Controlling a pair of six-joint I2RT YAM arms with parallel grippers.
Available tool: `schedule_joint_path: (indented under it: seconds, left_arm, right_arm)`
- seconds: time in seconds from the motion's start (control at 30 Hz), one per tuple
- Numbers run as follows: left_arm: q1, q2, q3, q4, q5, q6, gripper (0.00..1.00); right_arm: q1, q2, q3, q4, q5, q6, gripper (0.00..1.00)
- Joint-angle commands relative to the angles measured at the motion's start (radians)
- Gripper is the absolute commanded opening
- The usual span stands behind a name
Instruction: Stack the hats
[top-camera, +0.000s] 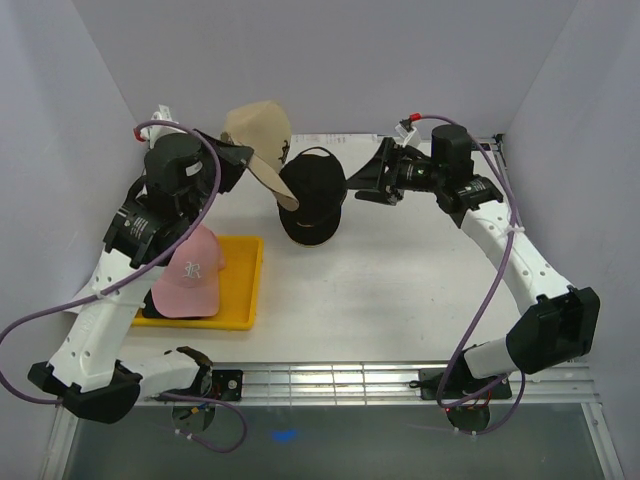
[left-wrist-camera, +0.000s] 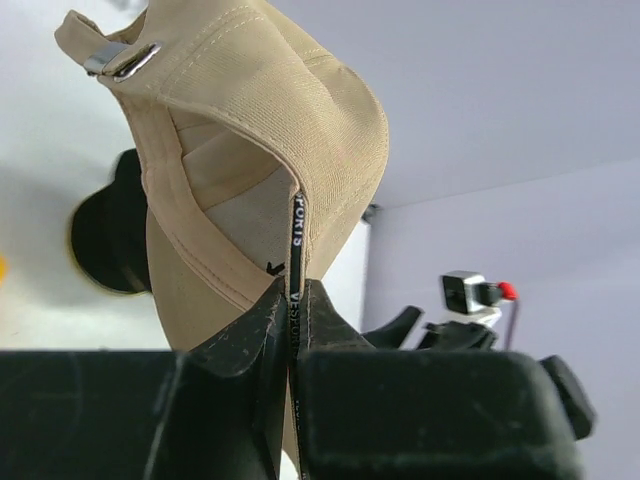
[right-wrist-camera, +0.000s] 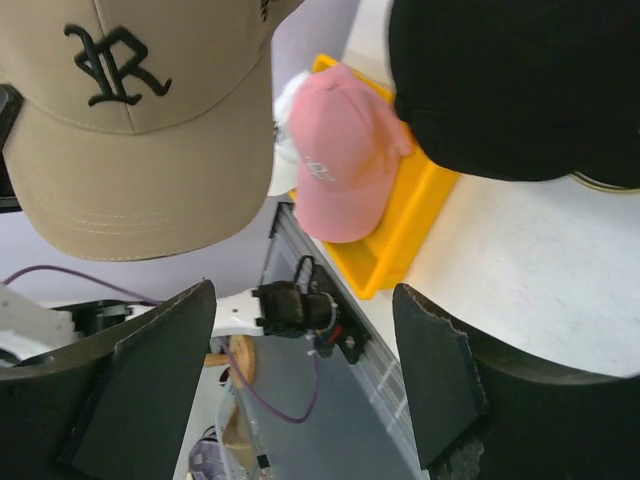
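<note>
4 caps – tan (top-camera: 258, 128), pink (top-camera: 190, 272), black (top-camera: 312, 185), white (right-wrist-camera: 284, 120) mostly hidden; 1 tray (top-camera: 245, 290).

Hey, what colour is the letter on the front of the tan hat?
Black: an ornate R on the tan hat, clearest in the right wrist view.

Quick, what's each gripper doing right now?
Left gripper: closed on the tan cap.
Right gripper: open, holding nothing.

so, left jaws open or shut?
Shut on the tan cap: the left wrist view shows its inner band pinched between the left gripper's jaws.
</note>
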Motion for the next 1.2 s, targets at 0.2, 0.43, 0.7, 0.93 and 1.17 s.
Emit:
schedule_joint_path:
  seconds: [0.2,0.43,0.7,0.93,1.17]
  left_arm:
    - [0.005,-0.019,-0.073,0.529,0.175,-0.114,0.00]
    - [0.005,-0.036,-0.216,0.752,0.240,-0.194,0.00]
    - [0.005,-0.045,-0.323,0.928,0.275,-0.212,0.00]
    - [0.007,-0.055,-0.409,1.039,0.300,-0.235,0.00]
    - [0.020,-0.038,-0.437,1.097,0.350,-0.228,0.00]
  right_arm:
    - [0.038,0.038,0.018,0.469,-0.082,0.468,0.84]
    - [0.043,0.064,-0.048,0.764,-0.033,0.772,0.92]
    - [0.057,0.050,-0.085,0.817,-0.003,0.861,0.94]
    - [0.063,0.029,-0.151,0.844,-0.001,0.880,0.94]
    - [0.069,-0.006,-0.190,0.921,0.036,0.950,0.94]
